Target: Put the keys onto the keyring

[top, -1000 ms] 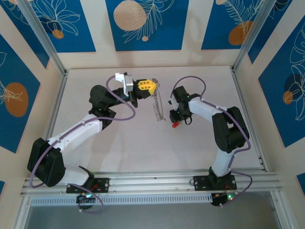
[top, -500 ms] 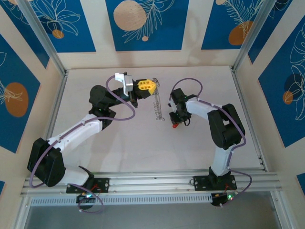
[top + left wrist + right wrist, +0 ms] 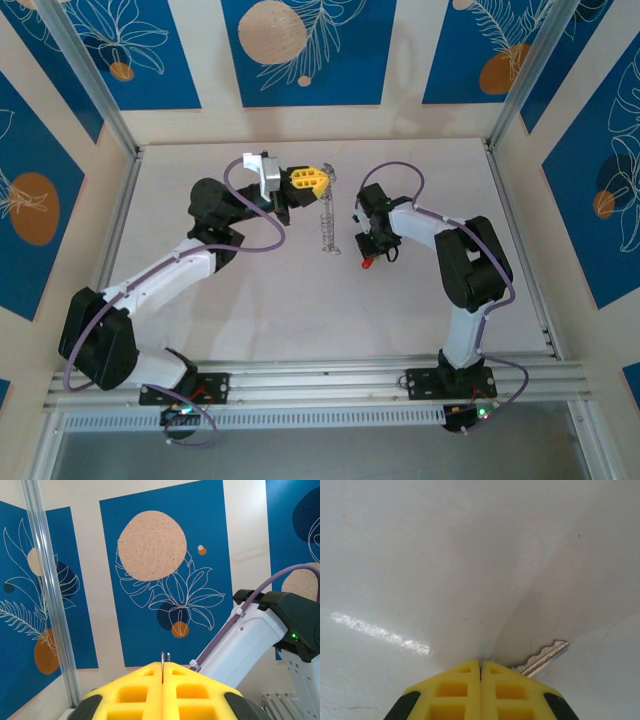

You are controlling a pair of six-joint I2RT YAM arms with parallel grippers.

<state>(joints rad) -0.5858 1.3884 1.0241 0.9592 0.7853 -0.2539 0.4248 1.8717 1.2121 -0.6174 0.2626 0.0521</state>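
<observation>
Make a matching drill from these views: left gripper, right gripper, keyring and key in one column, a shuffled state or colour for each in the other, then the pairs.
1. left gripper
2. right gripper
3. keyring
4. key

A. red head, silvery blade
B. dangles as a chain toward the table
C. shut, pointing down at the table
D. shut, raised, pinching the chain's top end

Pairs: 1-D, 2-C, 3-B, 4-A

white table (image 3: 300, 310), blue leaf-patterned wall panels (image 3: 350, 60), metal frame posts (image 3: 87, 75)
</observation>
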